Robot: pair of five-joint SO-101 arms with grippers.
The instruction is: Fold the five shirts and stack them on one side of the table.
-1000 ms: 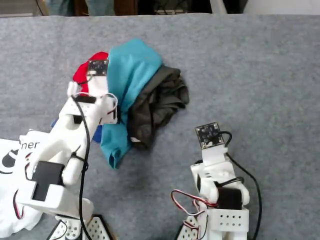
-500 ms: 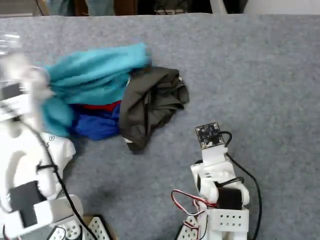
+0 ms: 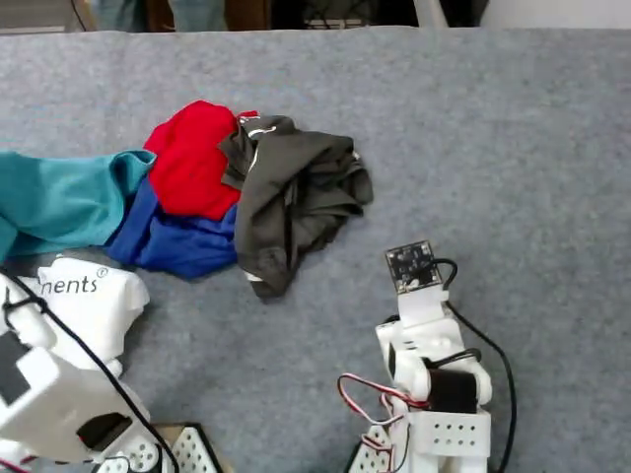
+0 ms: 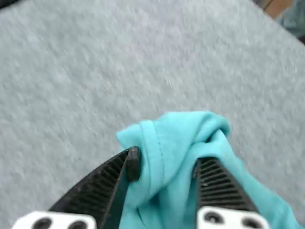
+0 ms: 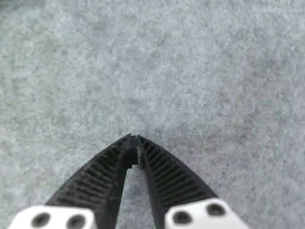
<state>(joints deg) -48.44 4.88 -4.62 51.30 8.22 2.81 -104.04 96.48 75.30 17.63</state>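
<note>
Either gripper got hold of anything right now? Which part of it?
The left gripper is partly open and opening, with a bunched fold at one end of the teal shirt still between its fingers. The right gripper is shut and holds nothing.

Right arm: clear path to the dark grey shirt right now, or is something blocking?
Probably yes. The right gripper is shut, empty, over bare table, and nothing lies between that arm and the dark grey shirt. The left gripper and the teal shirt are well off to the side.

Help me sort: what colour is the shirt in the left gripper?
Teal shirt, clearest in the left wrist view.
</note>
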